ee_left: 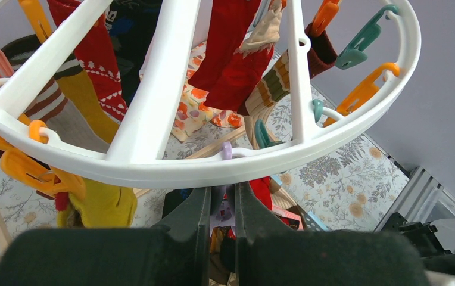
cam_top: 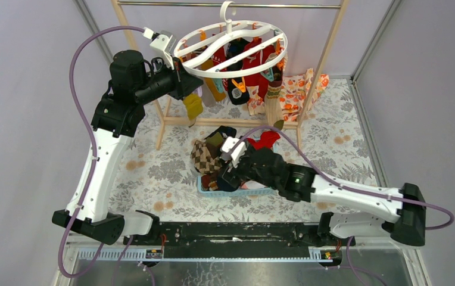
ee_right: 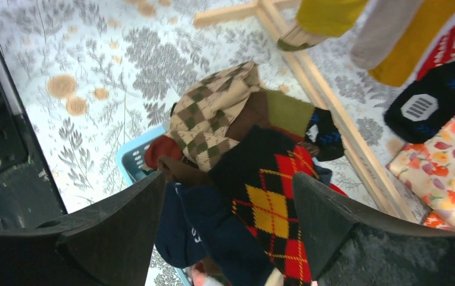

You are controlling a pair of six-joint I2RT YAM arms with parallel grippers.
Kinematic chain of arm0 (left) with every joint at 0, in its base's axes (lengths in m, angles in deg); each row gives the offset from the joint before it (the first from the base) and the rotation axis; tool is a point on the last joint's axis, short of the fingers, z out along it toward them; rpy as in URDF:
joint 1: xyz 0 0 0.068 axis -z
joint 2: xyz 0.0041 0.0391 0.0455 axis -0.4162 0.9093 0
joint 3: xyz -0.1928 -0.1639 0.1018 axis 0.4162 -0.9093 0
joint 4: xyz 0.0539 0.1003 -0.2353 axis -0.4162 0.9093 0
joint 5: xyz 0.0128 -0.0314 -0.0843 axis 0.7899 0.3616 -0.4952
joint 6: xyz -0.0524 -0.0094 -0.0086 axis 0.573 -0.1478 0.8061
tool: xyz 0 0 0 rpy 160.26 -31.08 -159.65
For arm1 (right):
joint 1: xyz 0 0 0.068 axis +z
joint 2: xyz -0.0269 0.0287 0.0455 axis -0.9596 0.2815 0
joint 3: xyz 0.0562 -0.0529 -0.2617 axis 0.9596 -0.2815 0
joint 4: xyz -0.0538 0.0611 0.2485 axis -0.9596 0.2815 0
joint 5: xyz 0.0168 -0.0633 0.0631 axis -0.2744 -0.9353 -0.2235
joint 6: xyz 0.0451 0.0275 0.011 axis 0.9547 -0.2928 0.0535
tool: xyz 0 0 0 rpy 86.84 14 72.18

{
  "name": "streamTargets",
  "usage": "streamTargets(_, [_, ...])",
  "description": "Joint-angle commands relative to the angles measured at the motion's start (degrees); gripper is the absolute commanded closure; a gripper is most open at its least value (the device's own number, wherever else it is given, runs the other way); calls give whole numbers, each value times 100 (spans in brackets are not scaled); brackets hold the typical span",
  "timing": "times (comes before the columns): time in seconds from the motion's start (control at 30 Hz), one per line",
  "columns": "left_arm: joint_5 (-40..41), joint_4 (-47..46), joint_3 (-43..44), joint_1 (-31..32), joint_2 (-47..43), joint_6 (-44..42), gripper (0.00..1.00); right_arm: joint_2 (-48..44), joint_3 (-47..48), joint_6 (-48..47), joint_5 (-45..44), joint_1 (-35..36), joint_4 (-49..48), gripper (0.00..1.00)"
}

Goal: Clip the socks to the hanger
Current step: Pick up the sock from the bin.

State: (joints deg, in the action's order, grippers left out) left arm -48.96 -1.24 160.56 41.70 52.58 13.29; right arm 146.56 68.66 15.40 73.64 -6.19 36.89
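The white oval hanger hangs from the rod, with several socks clipped under it, among them red and yellow. My left gripper is raised at the ring's left rim. In the left wrist view the gripper sits just under the ring, shut on a lilac clip. My right gripper is open, low over the sock pile in the basket. Its fingers straddle a navy sock and a black, red and yellow argyle sock. A brown-beige argyle sock lies beyond.
A blue basket holds the pile, and a red sock lies behind it. The wooden rack with its metal rod stands at the back, its base bar close to the pile. An orange floral cloth lies at the back right.
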Motion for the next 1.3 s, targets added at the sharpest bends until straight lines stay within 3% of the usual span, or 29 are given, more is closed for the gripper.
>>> streamTargets(0.0, [-160,-6,32,-3,-40,-38,100,474,-75,-569,471,-5,-819,16])
streamTargets(0.33, [-188,44,94,-4,-46,-75,100,709,-166,-1007,-188,-8,-1119,34])
streamTargets(0.67, [-202,53,164,-7,-38,-84,100,835,-252,-1238,-439,-14,-641,34])
streamTargets(0.8, [-220,59,147,-1,-28,-69,100,847,-269,-1198,-684,-14,-723,40])
streamTargets(0.9, [-224,53,141,-3,-42,-66,100,876,-274,-1182,-862,-14,-845,55])
streamTargets(1.13, [-240,53,156,1,-50,-51,100,676,-181,-1006,-914,-27,-950,100])
streamTargets(1.27, [-300,52,154,1,-33,-17,100,226,-198,-775,-840,-44,-1180,100])
